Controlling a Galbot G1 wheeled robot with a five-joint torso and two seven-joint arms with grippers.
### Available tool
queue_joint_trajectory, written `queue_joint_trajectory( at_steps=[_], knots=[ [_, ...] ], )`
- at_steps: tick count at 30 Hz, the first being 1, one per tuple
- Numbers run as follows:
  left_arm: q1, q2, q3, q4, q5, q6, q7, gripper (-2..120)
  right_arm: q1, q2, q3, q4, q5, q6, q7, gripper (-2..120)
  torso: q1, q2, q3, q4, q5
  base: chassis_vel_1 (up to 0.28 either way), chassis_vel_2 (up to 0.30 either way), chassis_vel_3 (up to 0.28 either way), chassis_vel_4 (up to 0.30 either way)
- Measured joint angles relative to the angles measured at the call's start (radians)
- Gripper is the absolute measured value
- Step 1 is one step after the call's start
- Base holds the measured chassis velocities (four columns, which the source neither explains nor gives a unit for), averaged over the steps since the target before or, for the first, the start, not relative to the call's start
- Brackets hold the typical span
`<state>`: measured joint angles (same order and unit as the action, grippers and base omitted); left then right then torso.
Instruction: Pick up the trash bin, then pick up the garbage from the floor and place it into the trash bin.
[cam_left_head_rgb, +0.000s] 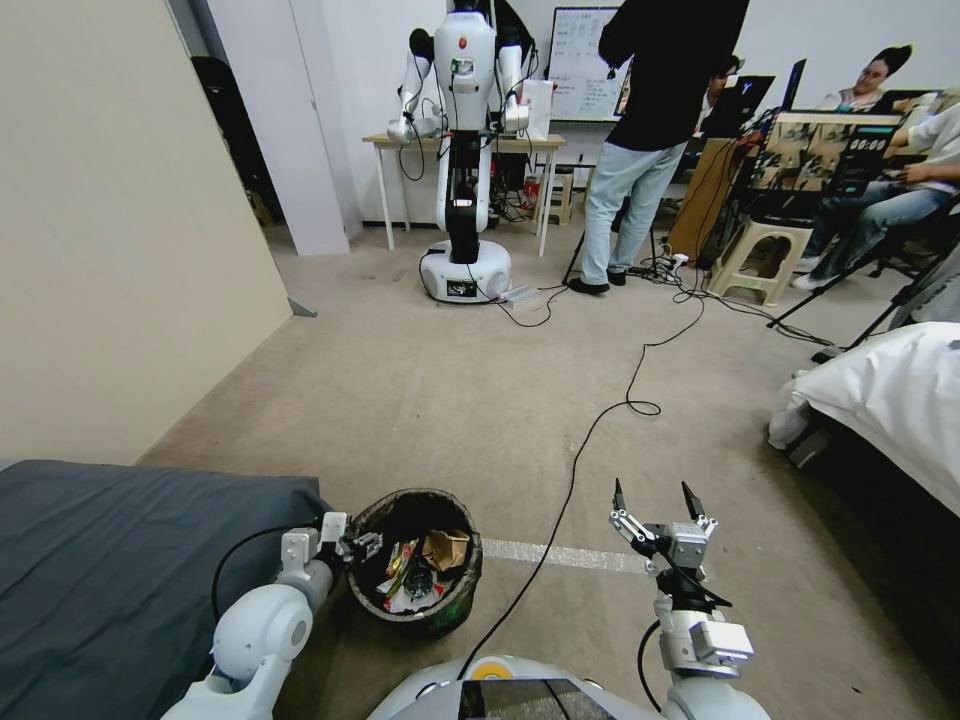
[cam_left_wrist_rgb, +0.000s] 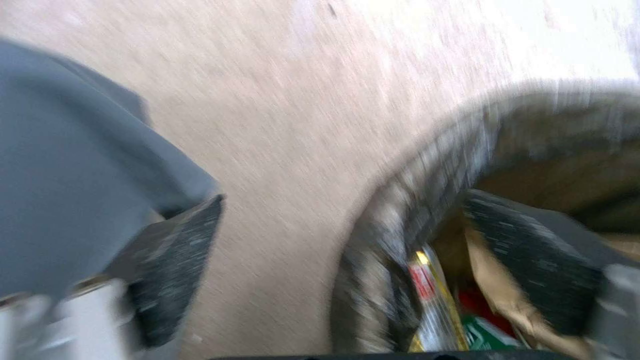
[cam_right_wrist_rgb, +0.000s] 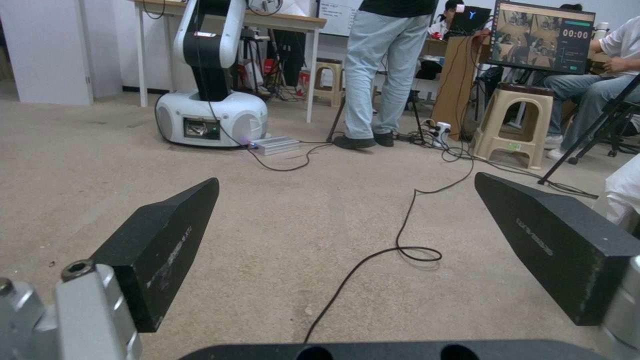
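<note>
Down at seven o'clock the left gripper straddles the trash bin rim, one finger inside, one outside, with a clear gap between them. Garbage already sits inside. At five o'clock the right gripper hangs wide open, empty. The carpet beyond shows no litter, so collecting looks about done.

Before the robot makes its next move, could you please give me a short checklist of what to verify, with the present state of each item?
1. Left gripper at the trash bin rim, one finger inside, one outside: ok.
2. Grip on the rim: none, gripper open.
3. Garbage inside the bin: ok.
4. Right gripper open and empty over the carpet: ok.
5. Black cable on the floor between bin and right gripper: not ok, possible snag.
6. Garbage left on the floor ahead: none seen.
</note>
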<state>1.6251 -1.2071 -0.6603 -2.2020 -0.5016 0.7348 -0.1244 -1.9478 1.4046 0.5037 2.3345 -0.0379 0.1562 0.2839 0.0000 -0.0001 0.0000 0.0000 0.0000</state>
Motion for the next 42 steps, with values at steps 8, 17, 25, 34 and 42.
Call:
queue_joint_trajectory(
  at_steps=[8,17,25,34,42],
  knots=[
    [0.09,-0.053,-0.059,-0.102,0.049,-0.106,0.038,100,0.0,-0.005,0.002,0.003,0.006,-0.002,0.008,100,0.0,0.0,0.0,0.0001,0.0001,0.0,0.0,0.0,0.0],
    [0.186,-0.18,-0.055,-0.114,0.282,-0.619,0.064,100,-0.015,-0.002,0.03,0.036,0.022,-0.011,0.023,100,0.0,0.0,0.0,0.0001,0.0,0.0,0.0,0.0,0.0],
    [0.393,-0.236,-0.027,-0.146,0.382,-0.871,0.053,100,-0.086,0.022,0.096,0.114,0.043,0.005,0.032,100,0.0,0.0,0.0,0.0001,0.0001,0.0,0.0,0.0,0.0],
    [0.404,-0.242,-0.021,-0.163,0.413,-0.871,0.043,100,-0.138,0.052,0.131,0.156,0.044,0.043,0.023,100,0.0,0.0,0.0,0.0,0.0,0.0,0.0,0.0,0.0],
    [0.402,-0.241,-0.02,-0.163,0.413,-0.865,0.042,100,-0.137,0.052,0.131,0.156,0.044,0.043,0.022,100,0.0,0.0,0.0,0.0,-0.0001,0.0,0.0,0.0,0.0]
  ],
)
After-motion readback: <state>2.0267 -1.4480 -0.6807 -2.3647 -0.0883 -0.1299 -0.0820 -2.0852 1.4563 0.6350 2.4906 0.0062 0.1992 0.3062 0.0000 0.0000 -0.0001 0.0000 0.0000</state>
